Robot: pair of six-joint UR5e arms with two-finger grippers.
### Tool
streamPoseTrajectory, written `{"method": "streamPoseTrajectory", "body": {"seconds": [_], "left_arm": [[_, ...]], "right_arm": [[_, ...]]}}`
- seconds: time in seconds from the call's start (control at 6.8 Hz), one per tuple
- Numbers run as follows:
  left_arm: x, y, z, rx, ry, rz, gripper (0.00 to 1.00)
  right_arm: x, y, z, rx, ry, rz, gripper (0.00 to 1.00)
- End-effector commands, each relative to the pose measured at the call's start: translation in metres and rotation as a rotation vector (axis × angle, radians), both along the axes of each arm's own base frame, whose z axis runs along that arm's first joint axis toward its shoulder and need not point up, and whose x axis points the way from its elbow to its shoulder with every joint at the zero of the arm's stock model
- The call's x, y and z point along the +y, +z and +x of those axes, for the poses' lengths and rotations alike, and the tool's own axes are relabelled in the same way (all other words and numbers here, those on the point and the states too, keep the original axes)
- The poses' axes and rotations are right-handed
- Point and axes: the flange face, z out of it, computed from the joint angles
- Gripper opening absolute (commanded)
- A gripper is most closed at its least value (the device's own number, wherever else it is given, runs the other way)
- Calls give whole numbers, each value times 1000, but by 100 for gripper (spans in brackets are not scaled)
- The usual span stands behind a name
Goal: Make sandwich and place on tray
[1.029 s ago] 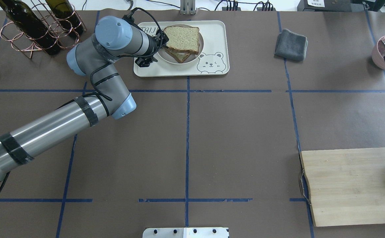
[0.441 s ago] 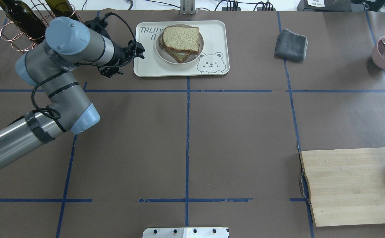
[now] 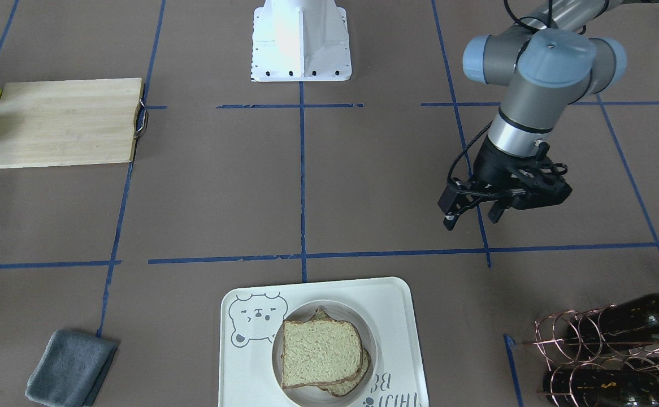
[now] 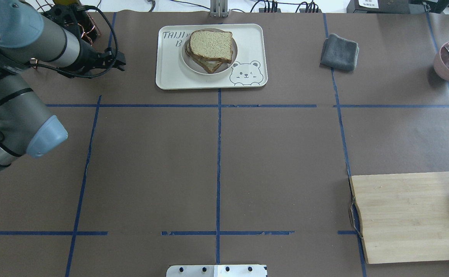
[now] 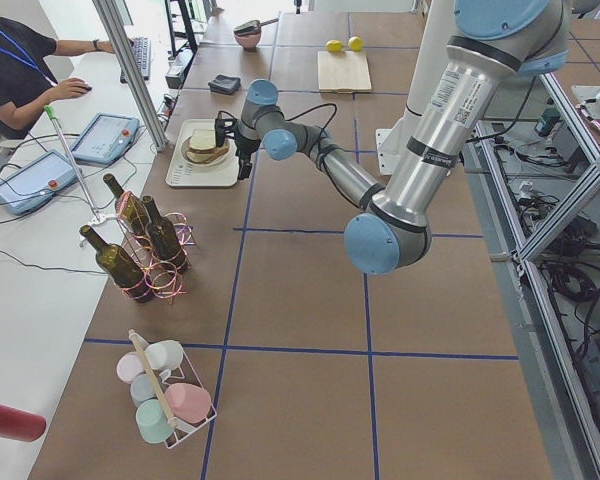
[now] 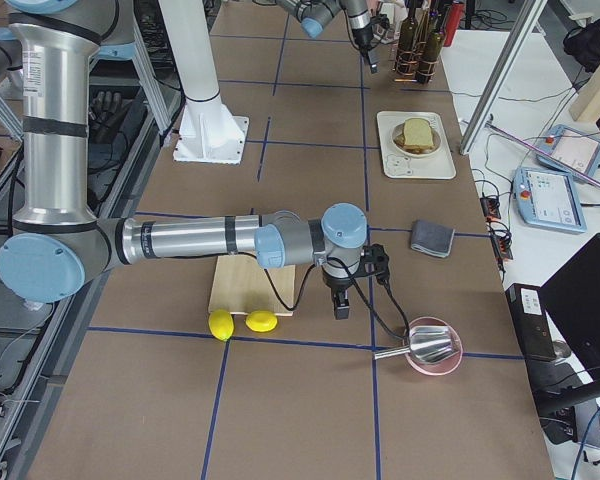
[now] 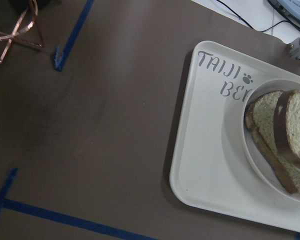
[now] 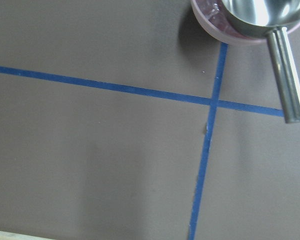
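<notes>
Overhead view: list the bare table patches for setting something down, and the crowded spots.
Bare: the wide middle between the tray and the cutting board; the strip between tray and grey cloth. Crowded: the far-left corner, left tool beside the bottle rack.

On the counter [image 4: 247, 154]: one tray [image 4: 168, 77], one round plate [image 4: 224, 69], two bread slices [image 4: 211, 46], one cutting board [image 4: 409, 215], two lemons [image 6: 262, 321], one grey cloth [image 4: 340, 52], three wine bottles [image 5: 163, 235], one pink bowl [image 4: 442, 65], one metal scoop [image 8: 285, 75].
</notes>
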Motion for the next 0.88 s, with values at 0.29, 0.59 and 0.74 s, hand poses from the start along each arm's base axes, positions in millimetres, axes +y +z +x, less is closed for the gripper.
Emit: {"method": "streamPoseTrajectory", "body": {"seconds": [0.29, 0.59, 0.74], "left_arm": [[-17, 116, -171, -266, 332, 137, 100], [-2, 182, -244, -343, 406, 155, 100], [15, 219, -276, -306, 457, 151, 100]], "right_arm": [[3, 4, 30, 83, -9, 16, 100], [3, 4, 29, 75, -4, 8, 100], [-2, -2, 25, 24, 32, -24, 100]]}}
